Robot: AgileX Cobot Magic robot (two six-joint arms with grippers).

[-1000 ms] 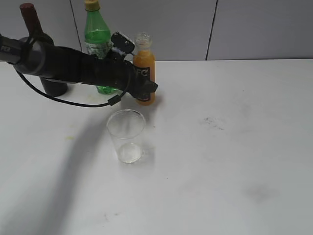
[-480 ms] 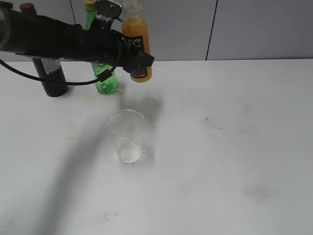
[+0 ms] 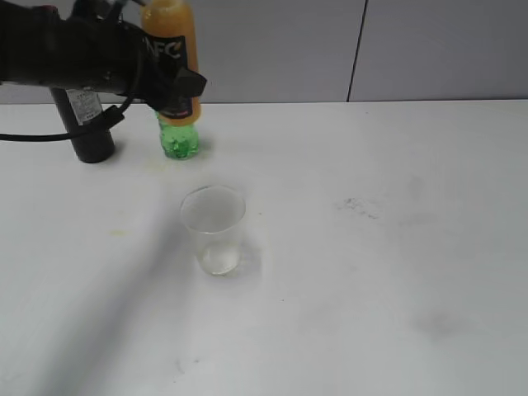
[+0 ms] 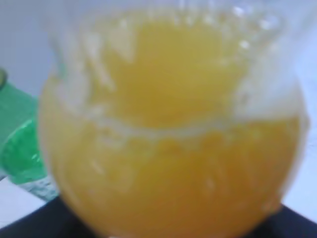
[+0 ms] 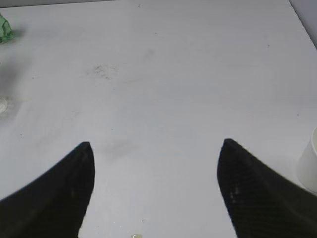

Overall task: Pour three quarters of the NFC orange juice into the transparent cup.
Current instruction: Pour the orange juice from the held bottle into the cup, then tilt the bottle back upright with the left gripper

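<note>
My left gripper [image 3: 169, 78] is shut on the NFC orange juice [image 3: 172, 49], a slim clear bottle of orange liquid with a black label, held upright high above the table at the upper left. The bottle fills the left wrist view [image 4: 168, 148], blurred and very close. The transparent cup [image 3: 213, 228] stands upright and empty on the white table, below and a little right of the bottle. My right gripper [image 5: 154, 148] is open and empty over bare table; it does not show in the exterior view.
A green plastic bottle [image 3: 179, 139] and a dark wine bottle [image 3: 85, 124] stand at the back left behind my left arm. A white cup [image 5: 308, 166] sits at the right edge of the right wrist view. A grey wall backs the table.
My left gripper has lifted the NFC bottle off the table and carried it up and to the left. The cup has not moved.
</note>
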